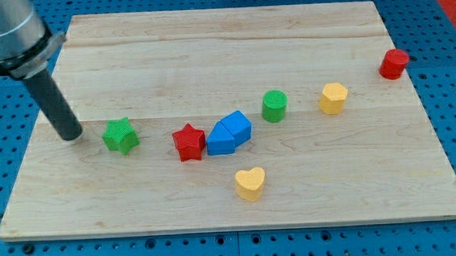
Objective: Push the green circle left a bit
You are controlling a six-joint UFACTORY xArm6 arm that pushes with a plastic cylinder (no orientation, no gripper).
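The green circle [274,106] stands on the wooden board right of centre. My tip [72,137] rests on the board at the view's left, far left of the green circle and just left of a green star [120,136]. Between the star and the circle lie a red star [188,142] and two blue blocks [229,133] touching each other, the right one just left of and below the green circle.
A yellow heart [250,183] lies below the blue blocks. A yellow hexagon-like block [333,98] sits right of the green circle. A red cylinder [393,64] stands at the board's right edge [424,112]. Blue pegboard surrounds the board.
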